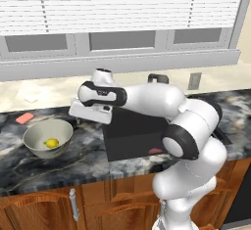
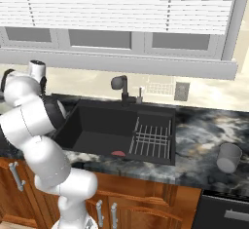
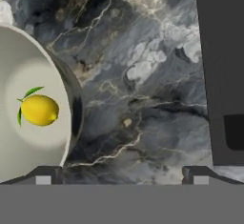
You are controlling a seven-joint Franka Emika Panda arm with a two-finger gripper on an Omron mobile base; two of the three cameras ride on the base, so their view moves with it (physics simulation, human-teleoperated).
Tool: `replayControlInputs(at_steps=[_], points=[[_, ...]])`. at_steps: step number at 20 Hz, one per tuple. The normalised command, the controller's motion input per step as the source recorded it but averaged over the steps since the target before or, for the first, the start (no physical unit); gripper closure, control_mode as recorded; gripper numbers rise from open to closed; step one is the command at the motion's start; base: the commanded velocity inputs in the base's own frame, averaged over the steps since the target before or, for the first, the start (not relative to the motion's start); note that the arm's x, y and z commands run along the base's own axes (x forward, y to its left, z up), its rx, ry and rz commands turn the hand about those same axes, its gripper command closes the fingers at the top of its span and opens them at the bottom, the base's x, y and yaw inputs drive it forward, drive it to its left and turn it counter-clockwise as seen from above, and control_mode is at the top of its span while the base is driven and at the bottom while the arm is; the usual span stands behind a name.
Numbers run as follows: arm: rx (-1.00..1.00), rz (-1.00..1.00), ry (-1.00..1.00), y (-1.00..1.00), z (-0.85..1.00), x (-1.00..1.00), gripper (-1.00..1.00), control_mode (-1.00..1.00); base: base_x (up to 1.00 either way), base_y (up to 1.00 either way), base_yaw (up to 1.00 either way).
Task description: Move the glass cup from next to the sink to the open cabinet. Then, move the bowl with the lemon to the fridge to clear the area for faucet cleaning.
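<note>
The glass cup [image 2: 228,157], a small greyish translucent tumbler with no handle, stands upright on the dark marbled stone surface [image 2: 199,125] to the right of the sink, well apart from the arm. The black rectangular sink [image 2: 104,125] is sunk into that stone, with a wire rack [image 2: 151,140] in its right part and a small reddish thing [image 2: 118,153] on its floor. The black curved faucet [image 2: 120,84] rises behind the basin.

On the other side of the sink sits the wide round bowl [image 1: 47,137], pale cream-grey inside and darker mottled outside. The small yellow lemon [image 1: 52,143] with its green leaf lies on the bowl's floor. A flat pink block [image 1: 24,118] rests on the surface behind the bowl.

The white arm reaches leftward over the stone between bowl and sink. In the hand view the tool [image 3: 122,175] looks straight down on bare marbled stone, its two dark finger tips [image 3: 44,174] set wide apart, open and holding nothing. The bowl's rim [image 3: 71,99] sits just beside the one finger tip, and the dark sink edge [image 3: 221,70] lies near the other.

Reddish-brown wooden base cupboards with silver bar handles [image 1: 74,204] run below the surface, and a window with white slatted blinds [image 1: 122,4] spans the wall above.
</note>
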Motion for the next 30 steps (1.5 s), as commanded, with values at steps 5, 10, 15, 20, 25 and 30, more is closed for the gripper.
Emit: replayControlInputs(at_steps=[5,10,15,20,25,30], points=[[0.01,0.0,0.0,0.7,-0.02,0.56,-1.0,-1.0,0.0,0.0,0.0],[0.0,0.0,0.0,0.46,0.0,0.46,-1.0,-1.0,0.0,0.0,0.0],[0.0,0.0,0.01,0.0,-0.2,0.13,-1.0,-1.0,0.0,0.0,0.0],[0.0,0.0,0.04,0.05,-0.38,0.03,-1.0,-1.0,0.0,0.0,0.0],[0.0,0.0,0.03,0.07,-0.43,0.0,-1.0,-1.0,0.0,0.0,0.0],[0.0,0.0,0.0,0.15,-0.29,0.0,-1.0,-1.0,0.0,0.0,0.0]])
